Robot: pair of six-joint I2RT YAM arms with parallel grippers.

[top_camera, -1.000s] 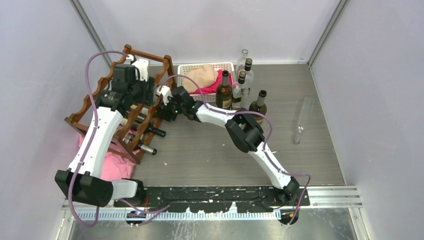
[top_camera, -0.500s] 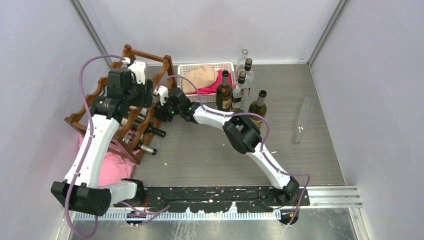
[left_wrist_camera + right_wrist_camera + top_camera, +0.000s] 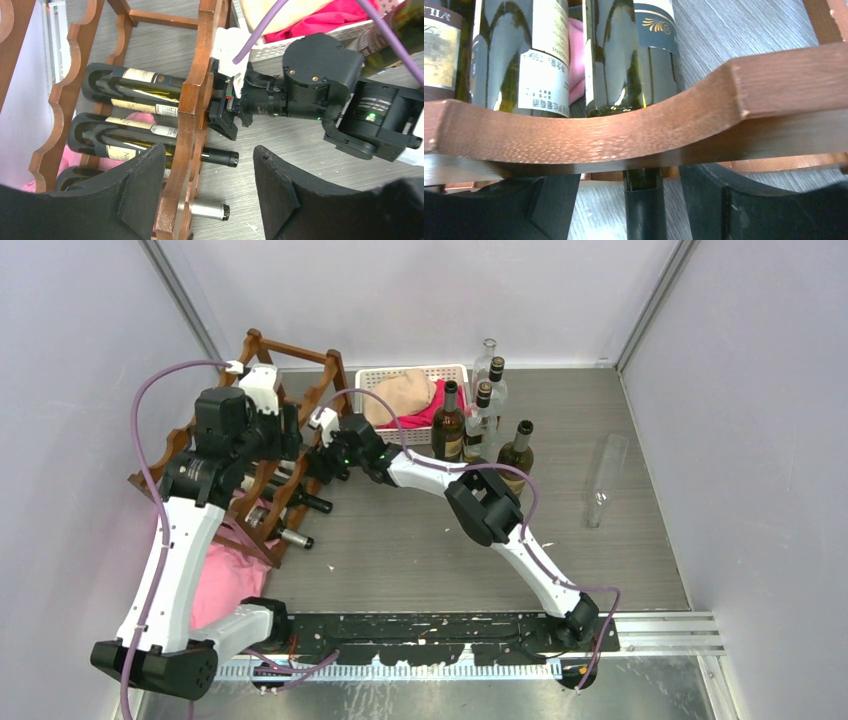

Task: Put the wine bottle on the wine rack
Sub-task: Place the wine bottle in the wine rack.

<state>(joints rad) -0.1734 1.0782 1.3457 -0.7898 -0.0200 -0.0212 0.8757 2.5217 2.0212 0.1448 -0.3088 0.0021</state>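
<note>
A: What moved since a second ago?
B: The left arm has lifted a little and shifted slightly. The right gripper [image 3: 630,190] was pinched shut and its jaws now stand apart.
A: Right claw state?
B: Released. Its black fingers [image 3: 549,205] straddle the neck of the dark green glass wine bottle [image 3: 631,65]. Floor shows in the gap on each side, so no contact.
A: Where's the bottle?
B: It lies on its side in the reddish-brown wooden wine rack with scalloped rails [image 3: 295,348]. The shoulder sits in a scallop of the front rail and the neck pokes out toward the right gripper. In the left wrist view it's the uppermost of the racked bottles.
A: Left claw?
B: The left gripper [image 3: 207,152] is released too, with nothing between its fingers [image 3: 140,192]. It hovers over the rack's front rail.
A: Other stuff?
B: Two more dark bottles lie lower in the rack, one with a black-capped neck [image 3: 220,157] and one with a silver cap [image 3: 210,211]. A pink cloth [image 3: 215,580] lies under the rack. Behind the right arm is a white plastic basket [image 3: 400,372] holding cloths, with a cluster of upright bottles [image 3: 448,425] just beside it. A clear glass bottle [image 3: 605,475] lies well apart on the right.
</note>
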